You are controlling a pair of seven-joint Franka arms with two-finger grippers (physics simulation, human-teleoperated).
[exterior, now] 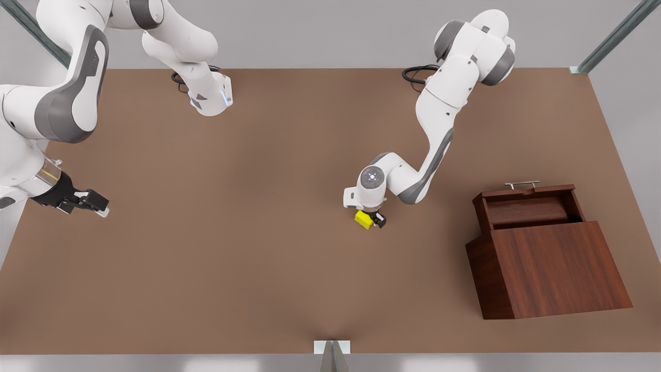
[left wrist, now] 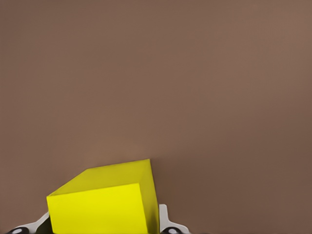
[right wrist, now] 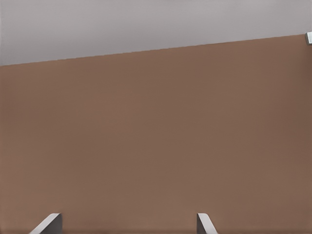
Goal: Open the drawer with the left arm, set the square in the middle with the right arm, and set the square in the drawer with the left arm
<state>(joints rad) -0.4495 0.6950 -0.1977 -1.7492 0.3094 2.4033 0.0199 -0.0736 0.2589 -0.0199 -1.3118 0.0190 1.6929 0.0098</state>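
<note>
Hovering at the front view's far left, the right gripper (exterior: 95,202) waits w/ fingers (right wrist: 48,225) spread apart, nothing btwn them, over bare tabletop (exterior: 232,268). Mid-table, the left gripper (exterior: 373,219) is clamped on the square (exterior: 364,220); the cube sits tilted btwn its pads (left wrist: 163,219), at or just above the surface, can't tell which. Far right, the drawer (exterior: 526,206) stands pulled out of the cabinet (exterior: 555,268), handle (exterior: 521,184) at its far edge, well apart from the cube.
</note>
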